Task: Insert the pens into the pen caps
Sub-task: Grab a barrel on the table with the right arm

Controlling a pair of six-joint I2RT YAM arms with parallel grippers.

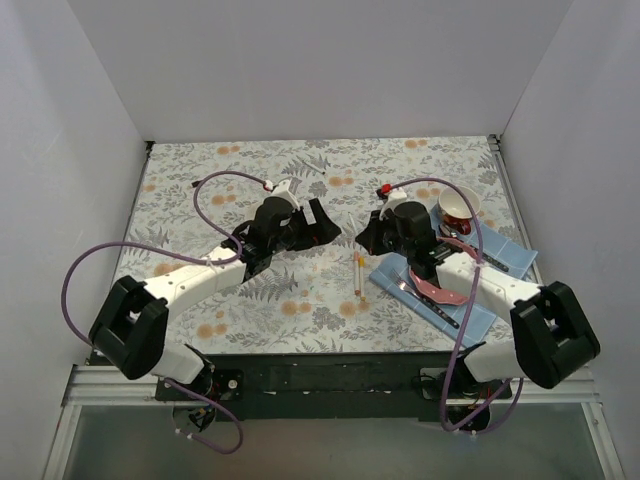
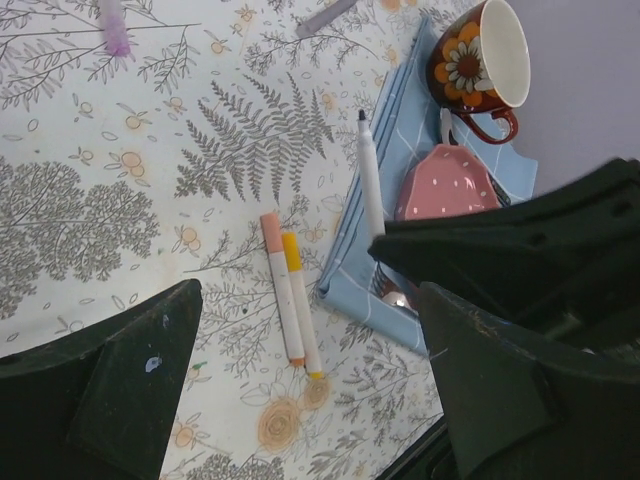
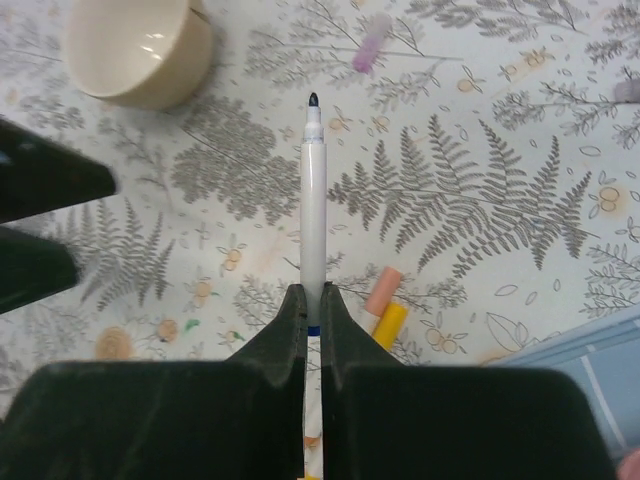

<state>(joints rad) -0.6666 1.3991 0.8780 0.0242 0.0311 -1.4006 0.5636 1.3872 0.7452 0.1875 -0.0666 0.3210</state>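
My right gripper (image 3: 313, 295) is shut on a white pen (image 3: 313, 200), held near its blue end. The pen's dark tip is bare and points away from me. From the left wrist view the same pen (image 2: 371, 185) sticks out of the right gripper above the cloth's edge. Two capped pens (image 2: 288, 295), one with a pink cap and one with a yellow cap, lie side by side on the table (image 1: 358, 272). My left gripper (image 2: 310, 340) hangs open above them, holding nothing. A loose purple pen cap (image 3: 370, 45) lies on the table beyond the pen tip, and shows too in the left wrist view (image 2: 115, 30).
A blue napkin (image 1: 500, 258) at the right carries a pink dish (image 2: 445, 185), cutlery and a brown flowered cup (image 2: 480, 60). A cream bowl-like thing (image 3: 140, 50) stands at the far left of the right wrist view. A greyish cap (image 2: 325, 15) lies farther off.
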